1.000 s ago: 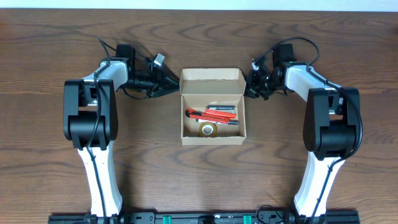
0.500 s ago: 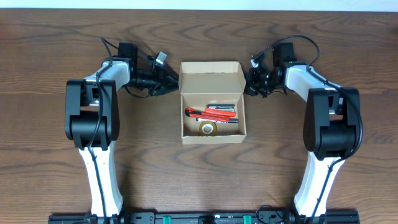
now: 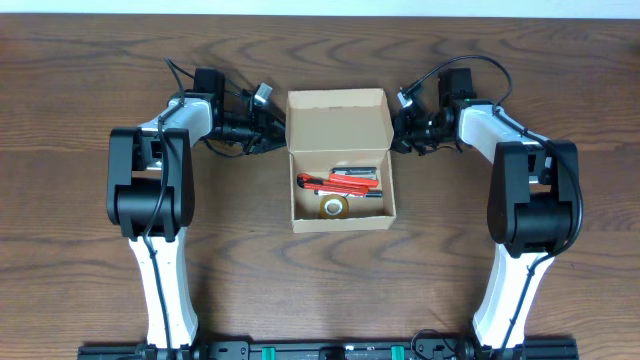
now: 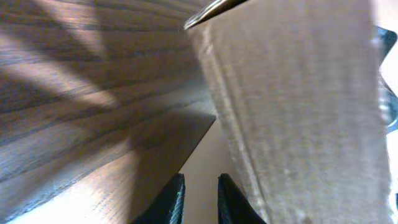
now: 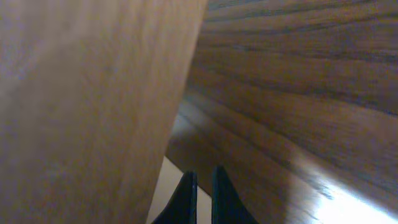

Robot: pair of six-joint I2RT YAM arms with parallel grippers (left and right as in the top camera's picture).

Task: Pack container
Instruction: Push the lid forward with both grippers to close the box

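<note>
The container [image 3: 343, 224], a tan cardboard box, stands open at the table's centre, its hinged lid [image 3: 338, 120] raised behind it. Inside lie red utility knives, black pens [image 3: 340, 183] and a tape roll [image 3: 334, 208]. My left gripper [image 3: 278, 130] is at the lid's left edge. In the left wrist view its tips [image 4: 200, 177] stand almost shut beside the cardboard [image 4: 298, 106], with nothing visibly clamped. My right gripper [image 3: 397, 128] is at the lid's right edge. In the right wrist view it [image 5: 203, 171] is shut, low beside the cardboard [image 5: 93, 93].
The dark wooden table [image 3: 80, 250] carries only the box and the two arms. The white and black left arm [image 3: 150, 190] and right arm [image 3: 530, 200] flank the box. The table's far edge [image 3: 320, 14] lies well behind the lid.
Both grippers have risen a little along the lid's side edges. The lid's far edge has shifted back and more of its inner face shows.
</note>
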